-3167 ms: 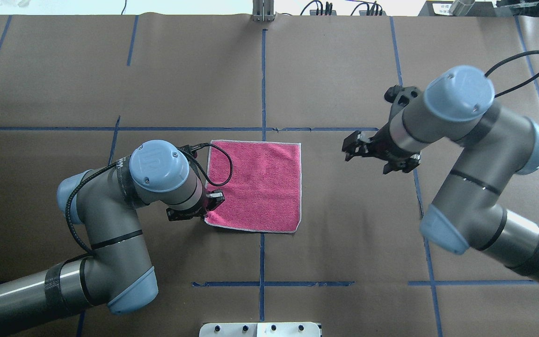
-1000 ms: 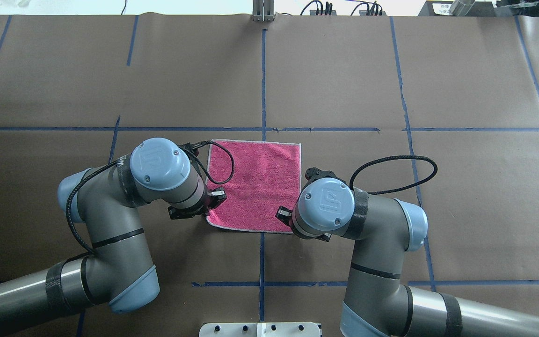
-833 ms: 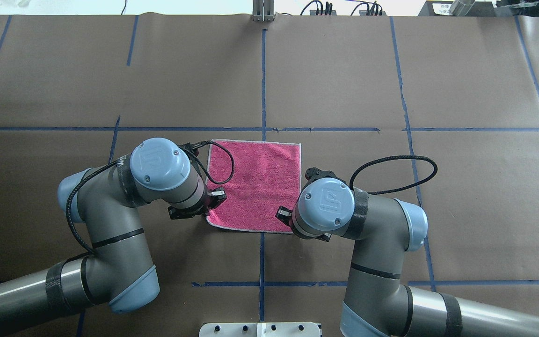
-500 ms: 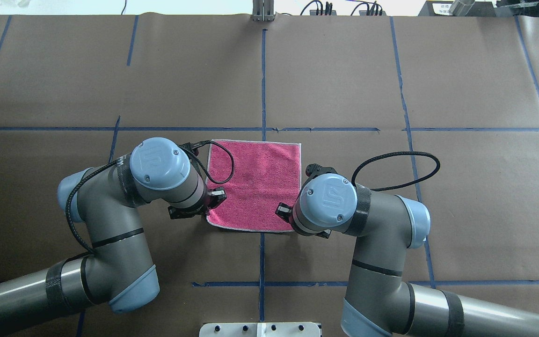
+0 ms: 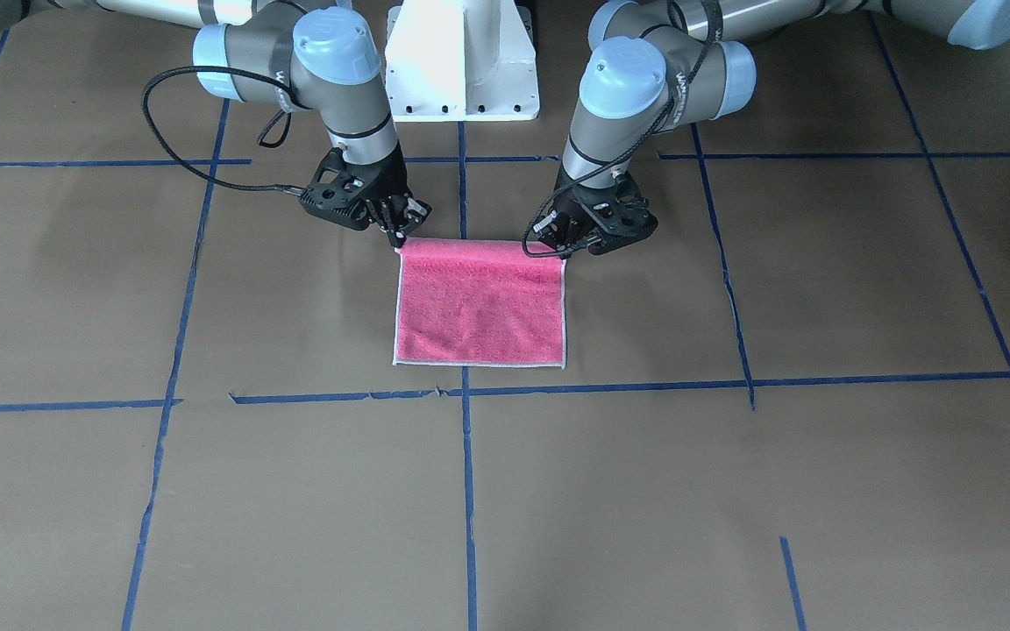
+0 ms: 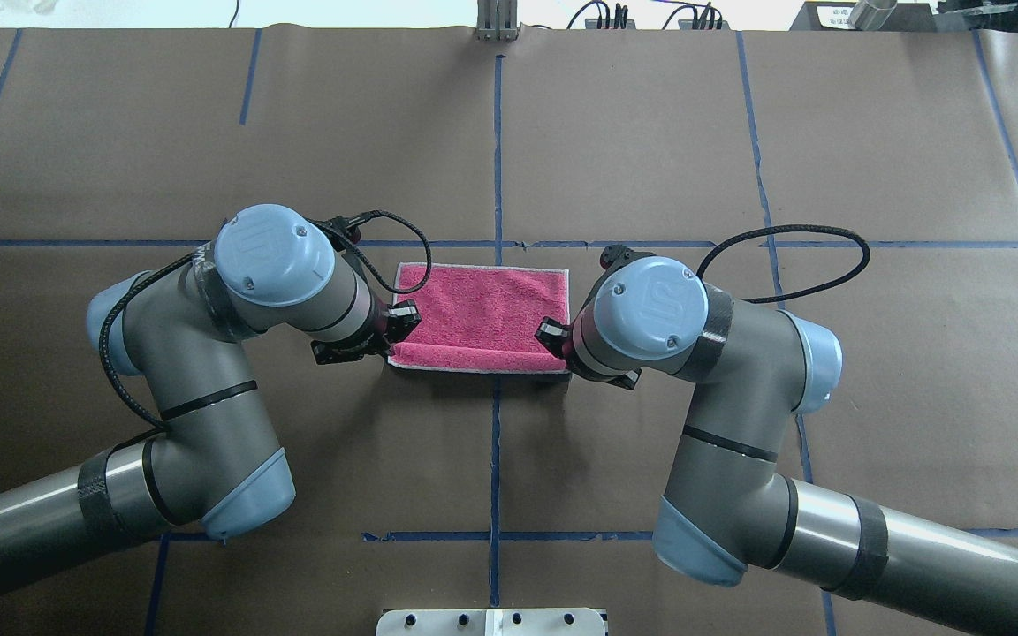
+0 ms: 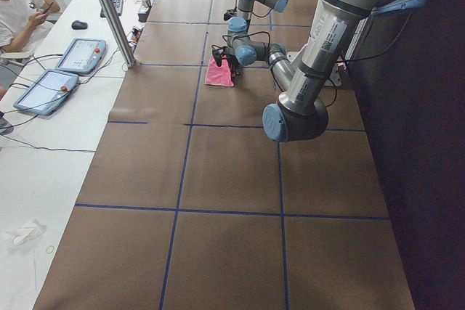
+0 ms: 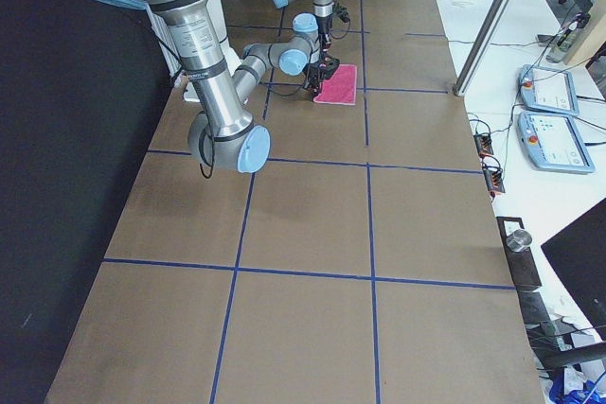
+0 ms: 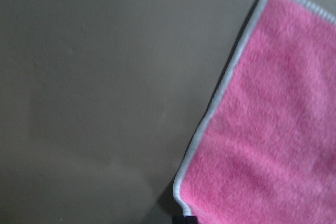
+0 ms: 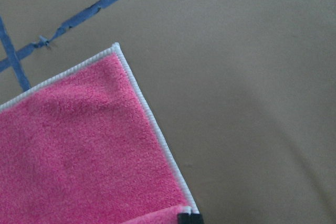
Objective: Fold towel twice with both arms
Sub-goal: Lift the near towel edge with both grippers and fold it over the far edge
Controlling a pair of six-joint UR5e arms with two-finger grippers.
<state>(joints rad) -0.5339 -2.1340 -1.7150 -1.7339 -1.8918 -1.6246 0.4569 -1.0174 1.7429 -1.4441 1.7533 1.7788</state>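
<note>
I see the small square pink terry towel with pale stitched edging [image 6: 482, 311] mid-table on the brown paper-covered table [image 6: 650, 132], just robot-side of a crosswise blue tape line [image 6: 650, 244]. Its far edge lies flat on the paper. The robot-side edge is raised off the surface between the two grippers, pink face up. The left gripper [image 6: 394, 340] is clamped on the towel's robot-side left corner. The right gripper [image 6: 555, 343] is clamped on the robot-side right corner. In the front-facing view both grippers sit level at that raised edge, left gripper [image 5: 558, 248] and right gripper [image 5: 397, 235], in front of the white pedestal base [image 5: 461, 61]. Each wrist camera shows pink cloth running out from a black fingertip [image 10: 189, 217] at the frame's bottom.
</note>
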